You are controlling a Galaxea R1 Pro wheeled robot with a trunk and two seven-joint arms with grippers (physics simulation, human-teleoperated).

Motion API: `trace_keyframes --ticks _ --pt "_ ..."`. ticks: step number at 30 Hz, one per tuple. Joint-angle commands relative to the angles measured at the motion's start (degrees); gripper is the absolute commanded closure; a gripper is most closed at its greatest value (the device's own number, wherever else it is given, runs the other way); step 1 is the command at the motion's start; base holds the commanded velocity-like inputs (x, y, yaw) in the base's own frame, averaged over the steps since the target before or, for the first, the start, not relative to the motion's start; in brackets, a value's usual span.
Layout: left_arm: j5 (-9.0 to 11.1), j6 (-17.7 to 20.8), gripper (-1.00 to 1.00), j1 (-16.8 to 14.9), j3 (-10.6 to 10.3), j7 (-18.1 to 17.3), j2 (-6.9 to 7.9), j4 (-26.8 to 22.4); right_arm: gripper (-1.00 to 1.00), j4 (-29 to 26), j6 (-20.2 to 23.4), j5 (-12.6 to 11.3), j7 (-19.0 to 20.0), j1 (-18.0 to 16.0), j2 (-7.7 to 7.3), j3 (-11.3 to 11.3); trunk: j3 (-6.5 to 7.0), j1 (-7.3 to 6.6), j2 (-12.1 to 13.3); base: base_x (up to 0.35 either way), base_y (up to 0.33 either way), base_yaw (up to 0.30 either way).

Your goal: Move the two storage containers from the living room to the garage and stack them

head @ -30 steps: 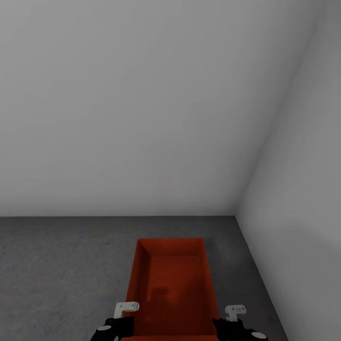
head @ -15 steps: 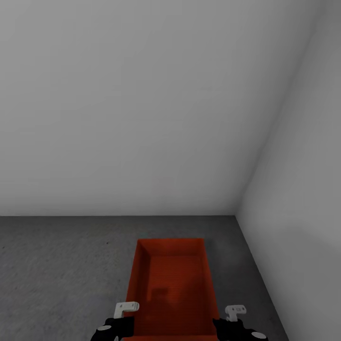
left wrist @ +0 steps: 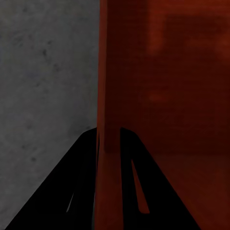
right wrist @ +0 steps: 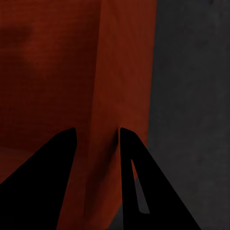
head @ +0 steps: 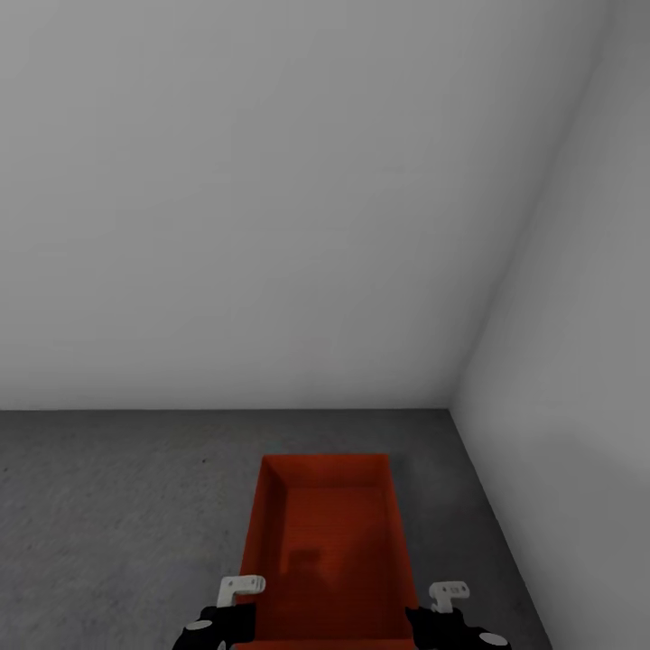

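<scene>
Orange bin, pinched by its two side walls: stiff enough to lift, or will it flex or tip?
The orange bin is probably stiff: its thin walls look straight where the left tool and right tool straddle them. Likely light, since it looks empty. Both grips sit at the near end, so the far end may sag over the concrete floor.

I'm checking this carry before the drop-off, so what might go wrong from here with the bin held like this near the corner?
Each gripper pinches just one thin side wall of the storage container: left gripper, right gripper. Uneven lowering could tilt or twist it out of the grip.

The right wall is near; drifting right could scrape the container's side.

Whether it rests on the floor is unclear; releasing now might drop it.
</scene>
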Motion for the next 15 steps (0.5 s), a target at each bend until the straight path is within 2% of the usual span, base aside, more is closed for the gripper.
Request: trace_keyframes --ticks 1,12,15 --pt "0.1 -3.0 1.0 0.0 0.2 0.5 -1.88 -2.2 1.0 0.1 0.0 0.8 0.5 0.0 0.08 -1.0 -0.05 -0.01 0.0 0.0 0.0 0.0" --pt "0.1 -3.1 1.0 0.0 0.2 0.5 -1.88 -2.2 1.0 0.1 0.0 0.8 0.5 0.0 0.09 -1.0 -0.05 -0.01 0.0 0.0 0.0 0.0" --pt "0.1 -3.1 1.0 0.0 0.2 0.5 -1.88 -2.2 1.0 0.1 0.0 0.8 0.5 0.0 0.1 -1.0 -0.59 0.65 -1.2 0.0 0.0 0.0"
